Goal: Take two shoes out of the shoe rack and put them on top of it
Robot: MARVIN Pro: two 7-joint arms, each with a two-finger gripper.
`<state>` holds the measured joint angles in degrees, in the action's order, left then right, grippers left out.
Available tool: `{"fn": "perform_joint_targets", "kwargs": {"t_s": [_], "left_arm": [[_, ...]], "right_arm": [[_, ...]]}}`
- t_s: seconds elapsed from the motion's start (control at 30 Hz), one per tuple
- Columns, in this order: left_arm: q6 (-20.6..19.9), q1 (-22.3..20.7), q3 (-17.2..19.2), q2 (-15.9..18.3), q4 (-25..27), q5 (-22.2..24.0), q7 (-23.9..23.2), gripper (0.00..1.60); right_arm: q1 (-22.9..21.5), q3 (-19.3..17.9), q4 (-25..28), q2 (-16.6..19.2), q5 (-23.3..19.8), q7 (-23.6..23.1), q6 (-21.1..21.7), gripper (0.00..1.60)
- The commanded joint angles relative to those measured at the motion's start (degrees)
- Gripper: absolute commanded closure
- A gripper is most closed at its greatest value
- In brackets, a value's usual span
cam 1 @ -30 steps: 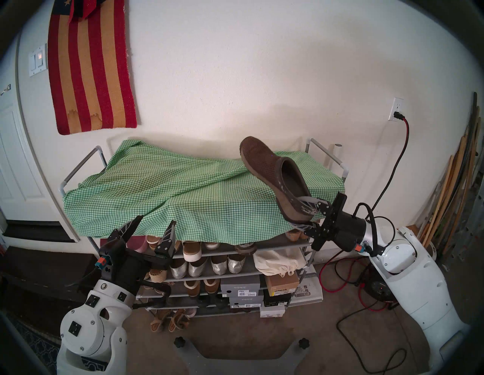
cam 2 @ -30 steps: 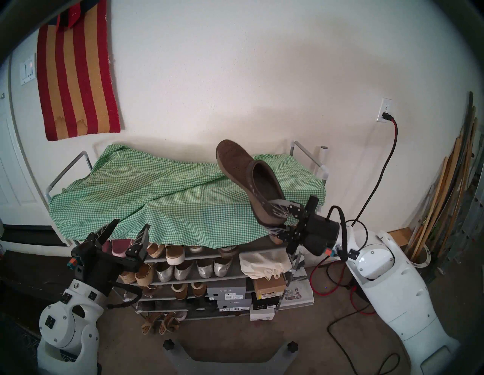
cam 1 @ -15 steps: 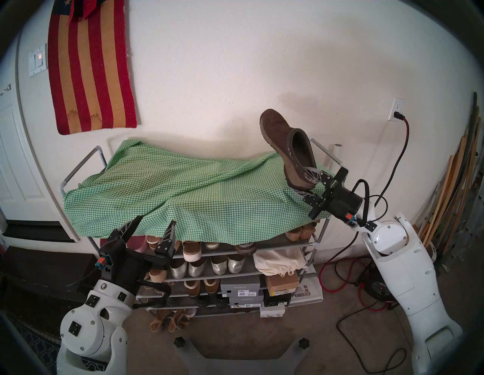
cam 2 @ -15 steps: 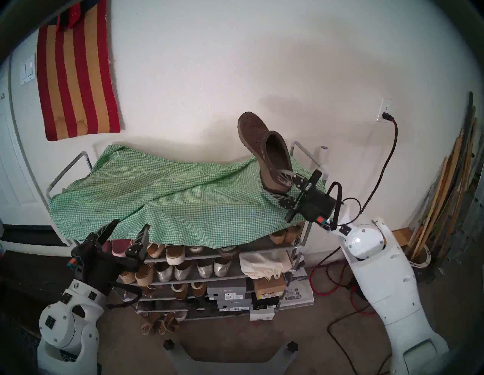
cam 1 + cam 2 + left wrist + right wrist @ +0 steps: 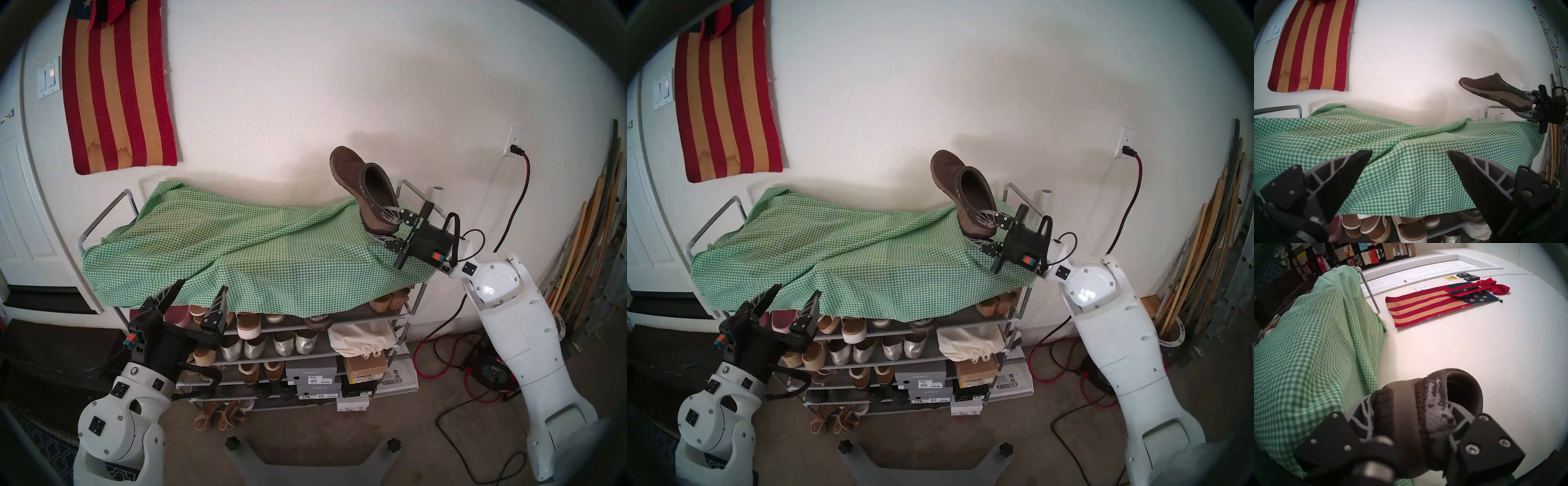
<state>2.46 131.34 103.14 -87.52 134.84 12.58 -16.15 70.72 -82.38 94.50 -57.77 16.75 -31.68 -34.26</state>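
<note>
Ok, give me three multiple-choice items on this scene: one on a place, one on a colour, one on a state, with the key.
1. Where is the brown clog?
A. on the floor
B. in the air above the rack's right end
C. on a lower shelf

2. What colour is the cloth over the shoe rack?
A. green and white check
B. plain blue
C. red stripes

3. How do the left gripper jaws stand?
A. shut on a shoe
B. open, empty
C. shut on the cloth

Key: B, the right gripper holds its heel clear of the cloth; A, gingham shows plainly; B, its fingers are spread with nothing between.
</note>
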Motion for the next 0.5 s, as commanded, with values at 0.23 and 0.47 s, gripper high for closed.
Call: {"fn": "perform_joint_targets", "kwargs": {"t_s": [0.23,0.47], "left_arm": [[-0.01,0.05,-0.08,0.09,0.00,-0.02,-0.12,0.00],[-0.01,0.06,-0.08,0.11,0.00,-0.01,-0.13,0.00]], "right_arm": [[-8.48,0.16,0.81,1.97,-6.38,-10.14,7.08,1.60],[-6.16,-0.74,2.03,4.60,-10.94,-16.62,10.94,1.60]]}}
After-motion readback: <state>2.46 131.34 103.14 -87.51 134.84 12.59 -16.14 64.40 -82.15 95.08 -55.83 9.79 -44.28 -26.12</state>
